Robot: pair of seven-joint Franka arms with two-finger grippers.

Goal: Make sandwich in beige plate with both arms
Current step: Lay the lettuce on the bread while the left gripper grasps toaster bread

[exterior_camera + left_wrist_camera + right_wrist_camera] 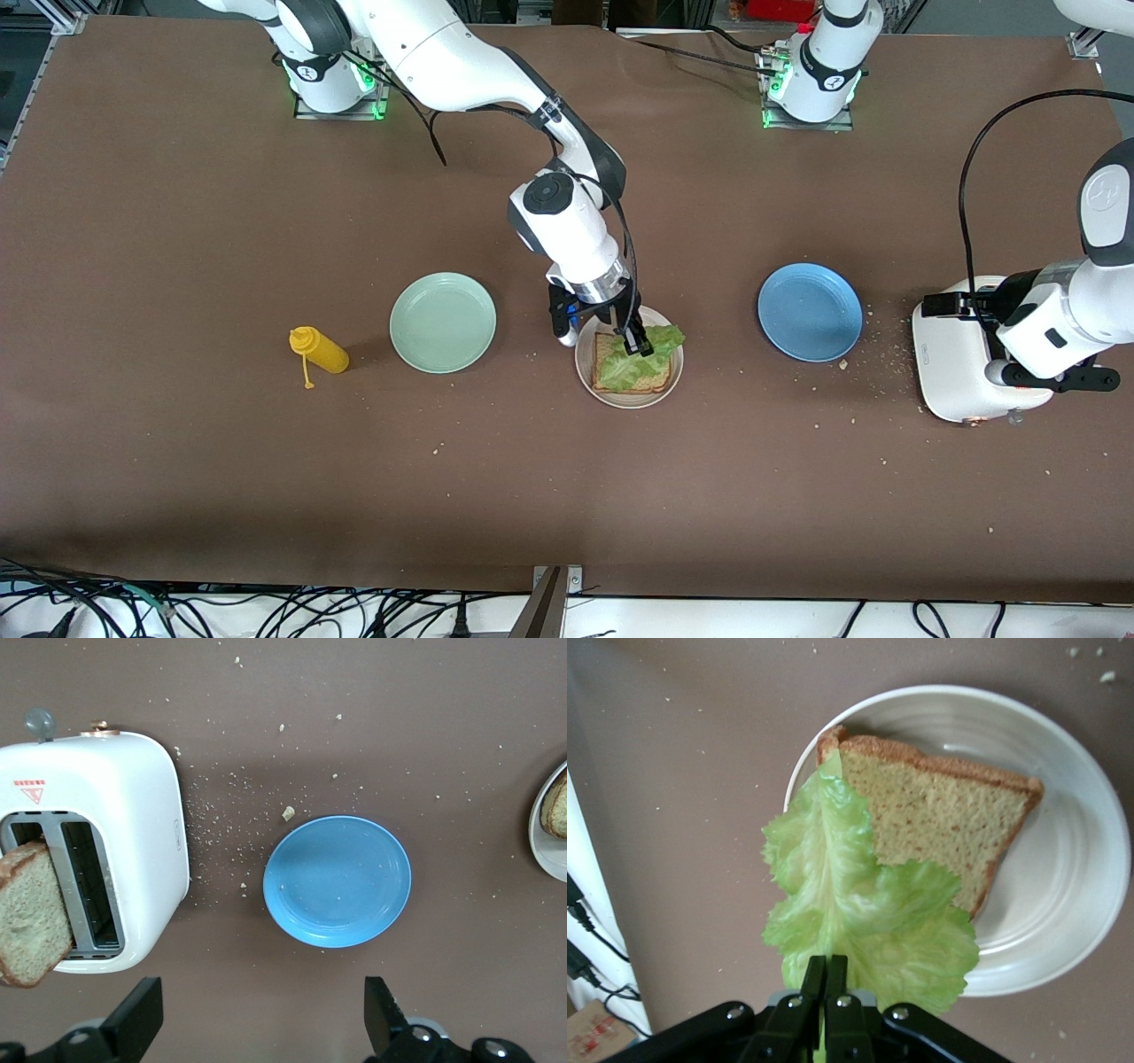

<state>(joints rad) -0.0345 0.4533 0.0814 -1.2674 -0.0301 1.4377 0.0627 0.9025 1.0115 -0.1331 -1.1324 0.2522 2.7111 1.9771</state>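
The beige plate (586, 370) (1090, 859) sits mid-table with one slice of speckled bread (607, 356) (939, 815) on it. A ruffled green lettuce leaf (633, 363) (859, 904) lies draped over that slice. My right gripper (640, 346) (825, 967) is just over the plate, shut on the leaf's edge. A second bread slice (31, 912) stands in a slot of the white toaster (952, 372) (115, 806) at the left arm's end. My left gripper (1063, 379) (261, 1014) hangs over the toaster, open and holding nothing.
A blue plate (810, 312) (337, 881) lies between the toaster and the beige plate, with crumbs scattered round it. A mint-green plate (443, 322) and a yellow squeeze bottle (321, 351) lie toward the right arm's end.
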